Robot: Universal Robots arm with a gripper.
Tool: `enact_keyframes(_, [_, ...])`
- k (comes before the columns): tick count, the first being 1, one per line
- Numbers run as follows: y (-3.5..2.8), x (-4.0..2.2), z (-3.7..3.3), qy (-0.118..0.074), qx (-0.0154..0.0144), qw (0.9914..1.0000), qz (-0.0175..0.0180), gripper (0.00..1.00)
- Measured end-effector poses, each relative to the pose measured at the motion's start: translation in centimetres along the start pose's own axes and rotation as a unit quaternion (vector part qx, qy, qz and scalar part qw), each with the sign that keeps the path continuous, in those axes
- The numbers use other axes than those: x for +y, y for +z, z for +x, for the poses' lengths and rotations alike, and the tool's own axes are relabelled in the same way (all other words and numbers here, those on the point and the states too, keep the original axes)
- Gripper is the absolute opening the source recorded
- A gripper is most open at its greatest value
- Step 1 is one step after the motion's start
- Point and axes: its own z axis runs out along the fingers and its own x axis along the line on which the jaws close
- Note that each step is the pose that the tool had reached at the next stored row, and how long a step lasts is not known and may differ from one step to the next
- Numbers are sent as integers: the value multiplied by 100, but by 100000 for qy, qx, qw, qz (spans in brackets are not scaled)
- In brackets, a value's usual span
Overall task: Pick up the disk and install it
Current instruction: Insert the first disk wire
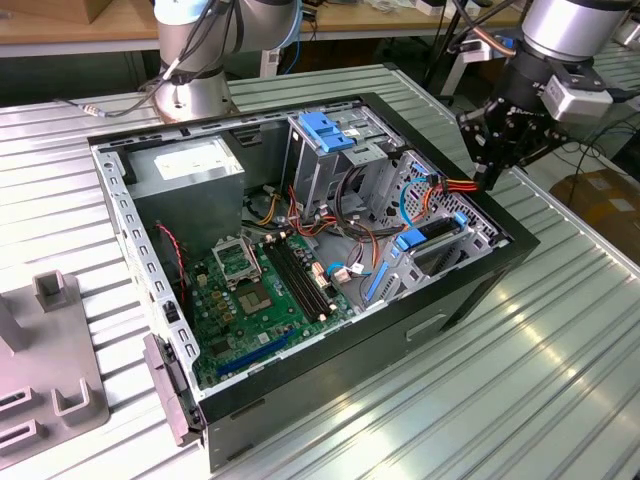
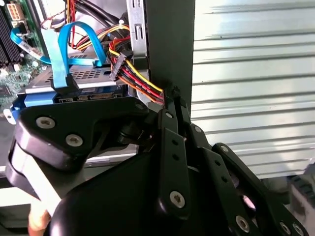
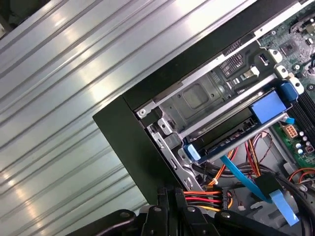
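Scanning across the open computer case [image 1: 480,270] from the exterior view's left: grey power-supply box [image 1: 190,170], then the blue bracket [image 1: 325,130] on top of the drive cage, and now the disk [image 1: 437,233]. It stands on edge in the low bay by the case's corner, with a blue rail tab at each end of its near edge. Further right, the gripper [image 1: 489,178] hangs over the case rim. Its fingers are drawn narrow, tips together, with what looks like the end of a wire bundle between them. In the second wrist view the tips [image 2: 170,97] sit right against the red-and-yellow wire bundle [image 2: 133,73]; they appear to be gripping it. From the fingers the disk [image 2: 81,76] lies just beyond and lower, inside the case, its connector edge facing them with no cable plugged in. I'd judge its long axis runs away from the fingertips, deeper into the bay. The first wrist view agrees — the disk [image 3: 231,133] is seated between its rails, near the fingers but apart from them.
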Motion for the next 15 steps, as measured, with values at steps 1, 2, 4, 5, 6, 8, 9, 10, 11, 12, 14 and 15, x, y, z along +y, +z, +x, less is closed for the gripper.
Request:
enact_keyframes(1, [1, 0, 0, 605, 15, 99998, -59, 16])
enact_keyframes(2, [1, 0, 0, 1398, 39, 99990, -147, 16])
enact_keyframes(4, [1, 1, -2, 2386, 69, 99971, -251, 16])
enact_keyframes(5, [1, 2, -4, 2741, 77, 99962, -289, 16])
enact_keyframes(6, [0, 4, -7, 3267, 94, 99946, -346, 16])
enact_keyframes(8, [-1, 12, -17, 4557, 131, 99895, -482, 16])
enact_keyframes(9, [-1, 13, -20, 4935, 140, 99877, -522, 16])
enact_keyframes(10, [-1, 15, -23, 5509, 157, 99846, -584, 16])
enact_keyframes(11, [-1, 18, -27, 6267, 176, 99801, -658, 16])
enact_keyframes(12, [-2, 21, -31, 6980, 200, 99753, -738, 16])
enact_keyframes(14, [-4, 30, -46, 7773, 230, 99694, -827, 16])
enact_keyframes(15, [-7, 53, -77, 7847, 225, 99688, -837, 16])
